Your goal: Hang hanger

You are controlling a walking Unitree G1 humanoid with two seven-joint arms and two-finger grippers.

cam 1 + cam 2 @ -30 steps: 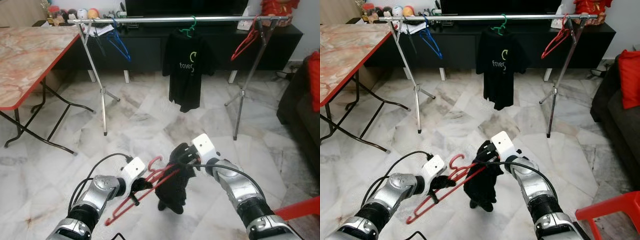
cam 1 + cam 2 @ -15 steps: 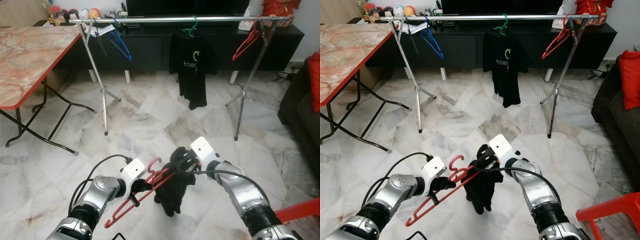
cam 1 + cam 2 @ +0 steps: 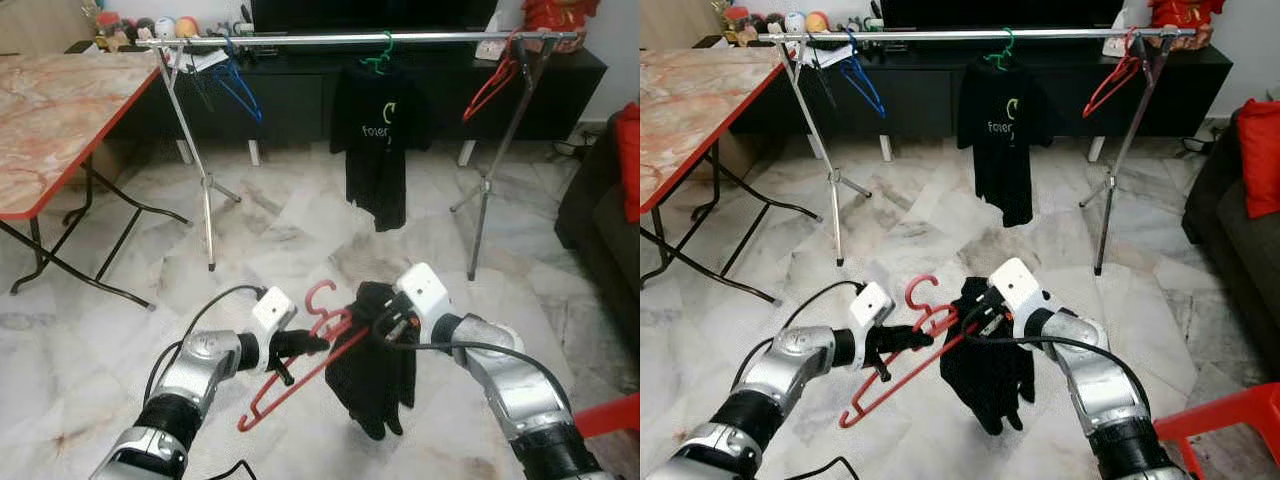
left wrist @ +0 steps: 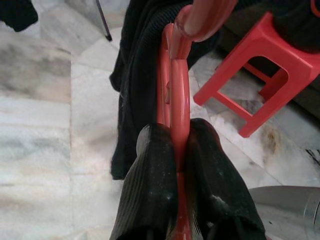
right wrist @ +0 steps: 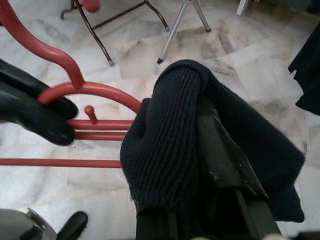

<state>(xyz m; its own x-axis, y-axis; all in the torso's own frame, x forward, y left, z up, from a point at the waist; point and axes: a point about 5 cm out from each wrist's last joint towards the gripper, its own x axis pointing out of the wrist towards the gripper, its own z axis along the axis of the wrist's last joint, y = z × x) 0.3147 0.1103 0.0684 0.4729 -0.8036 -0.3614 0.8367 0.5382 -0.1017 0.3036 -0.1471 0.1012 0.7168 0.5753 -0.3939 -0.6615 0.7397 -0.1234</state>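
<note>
A red plastic hanger [image 3: 300,372] tilts between my arms, low over the marble floor, hook [image 3: 318,295] upward. My left gripper [image 3: 300,345] is shut on its bars near the neck; in the left wrist view both fingers [image 4: 155,180] pinch the red bar [image 4: 177,100]. A black knit garment [image 3: 375,375] hangs over the hanger's right end. My right gripper [image 3: 385,322] is shut on the top of that garment [image 5: 170,150], which wraps its finger [image 5: 220,155]. The silver clothes rail [image 3: 300,40] stands far ahead.
On the rail hang a blue hanger [image 3: 238,85], a black T-shirt [image 3: 380,140] on a green hanger and a red hanger [image 3: 492,85]. A marble-top folding table [image 3: 50,110] stands at left. A dark sofa [image 3: 600,220] and a red stool [image 3: 610,415] are at right.
Both grippers have shifted right and a little up with the hanger and garment. The garment now hangs longer below the hanger's end.
</note>
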